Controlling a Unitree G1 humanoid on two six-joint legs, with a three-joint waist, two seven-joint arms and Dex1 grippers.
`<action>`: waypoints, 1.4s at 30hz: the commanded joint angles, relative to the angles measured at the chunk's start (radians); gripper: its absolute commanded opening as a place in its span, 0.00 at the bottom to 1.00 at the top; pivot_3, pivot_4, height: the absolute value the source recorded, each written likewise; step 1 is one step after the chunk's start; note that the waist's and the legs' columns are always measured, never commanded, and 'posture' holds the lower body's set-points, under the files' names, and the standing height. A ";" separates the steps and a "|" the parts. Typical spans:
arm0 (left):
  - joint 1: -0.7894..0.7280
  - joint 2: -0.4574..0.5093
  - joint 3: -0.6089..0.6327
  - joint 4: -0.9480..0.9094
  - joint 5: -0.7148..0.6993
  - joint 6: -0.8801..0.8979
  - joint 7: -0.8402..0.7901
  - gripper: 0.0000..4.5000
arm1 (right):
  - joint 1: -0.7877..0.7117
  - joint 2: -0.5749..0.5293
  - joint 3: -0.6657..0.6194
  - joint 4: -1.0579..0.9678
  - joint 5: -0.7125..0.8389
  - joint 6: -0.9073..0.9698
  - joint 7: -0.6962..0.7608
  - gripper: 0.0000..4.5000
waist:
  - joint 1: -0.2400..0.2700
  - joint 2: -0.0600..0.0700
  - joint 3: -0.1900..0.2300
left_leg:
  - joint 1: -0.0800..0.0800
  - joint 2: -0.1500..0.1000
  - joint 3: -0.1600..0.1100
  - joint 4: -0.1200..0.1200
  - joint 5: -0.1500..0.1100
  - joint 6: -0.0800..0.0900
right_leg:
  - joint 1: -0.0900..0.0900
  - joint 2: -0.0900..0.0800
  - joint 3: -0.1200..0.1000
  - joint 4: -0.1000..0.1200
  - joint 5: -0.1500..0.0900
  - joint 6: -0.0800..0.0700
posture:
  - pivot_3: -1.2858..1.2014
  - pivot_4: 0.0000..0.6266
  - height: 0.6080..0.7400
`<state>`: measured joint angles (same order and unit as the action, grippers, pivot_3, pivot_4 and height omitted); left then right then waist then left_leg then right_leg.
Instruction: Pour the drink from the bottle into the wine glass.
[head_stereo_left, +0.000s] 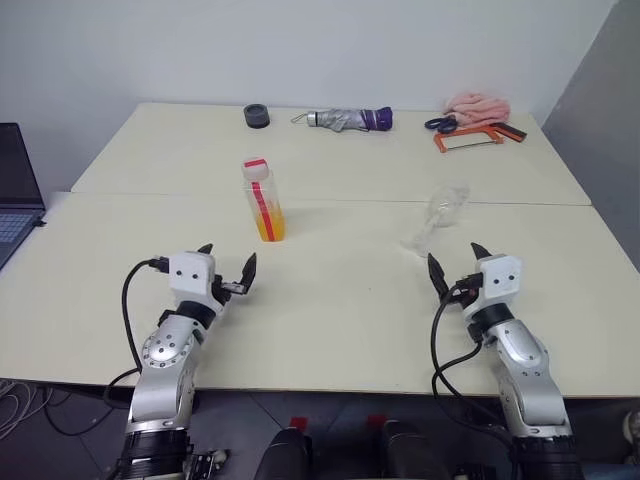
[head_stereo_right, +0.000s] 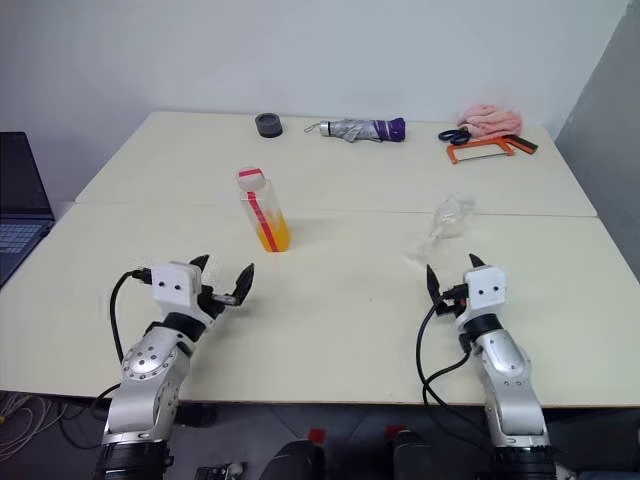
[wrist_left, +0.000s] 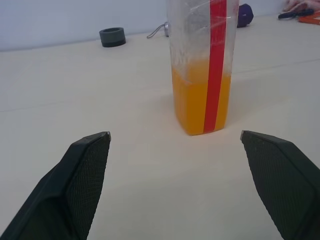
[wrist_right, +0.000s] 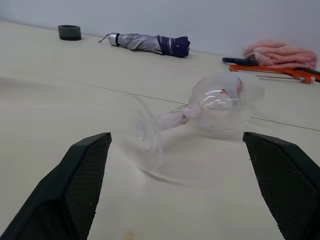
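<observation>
bottle (head_stereo_left: 263, 200): we see clear plastic, red strip, red-white cap, upright on the table (head_stereo_left: 330, 300), long axis vertical | drink (wrist_left: 200, 102): orange, fills its lower part | wine glass (wrist_right: 200, 117): clear, lies on its side, foot toward our right gripper (head_stereo_left: 457, 266), bowl away | left gripper (head_stereo_left: 228, 262): fingers spread, short of bottle | right: spread, empty

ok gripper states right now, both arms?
Left gripper: open, holding nothing, short of the bottle.
Right gripper: open, holding nothing, short of the wine glass, which lies on its side.
</observation>
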<state>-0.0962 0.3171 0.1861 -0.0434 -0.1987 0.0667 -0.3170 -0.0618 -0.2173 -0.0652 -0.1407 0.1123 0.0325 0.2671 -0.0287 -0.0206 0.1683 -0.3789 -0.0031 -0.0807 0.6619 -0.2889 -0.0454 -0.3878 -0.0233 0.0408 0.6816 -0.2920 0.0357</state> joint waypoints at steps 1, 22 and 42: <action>-0.031 -0.005 0.003 -0.030 0.010 -0.017 0.022 0.99 | -0.024 -0.041 -0.006 -0.034 0.059 0.000 0.086 1.00 | 0.000 0.000 0.000 | 0.000 0.000 0.000 0.000 0.000 0.000 | 0.000 0.000 0.000 0.000 0.000 0.000 | 0.52 0.24 1.00; -0.310 -0.107 -0.084 0.099 0.156 0.069 0.227 0.99 | -0.150 -0.247 0.072 -0.335 0.364 0.408 0.363 1.00 | 0.001 -0.001 0.000 | -0.001 -0.003 0.000 0.001 0.000 0.000 | 0.000 0.000 -0.001 0.000 0.000 0.000 | 0.52 0.24 1.00; -0.493 -0.156 -0.111 0.263 0.203 0.074 0.318 0.99 | -0.240 -0.291 0.090 -0.307 0.414 0.469 0.460 1.00 | 0.003 -0.001 0.000 | -0.002 -0.003 -0.001 0.001 0.000 0.000 | 0.000 0.000 -0.001 -0.001 0.000 0.000 | 0.52 0.24 1.00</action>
<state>-0.5525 0.1596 0.0774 0.2286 -0.0151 0.1458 -0.0117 -0.2806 -0.5025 0.0251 -0.4303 0.5100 0.5005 0.7146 -0.0261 -0.0215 0.1685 -0.3807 -0.0061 -0.0815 0.6630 -0.2889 -0.0455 -0.3882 -0.0234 0.0397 0.6810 -0.2919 0.0359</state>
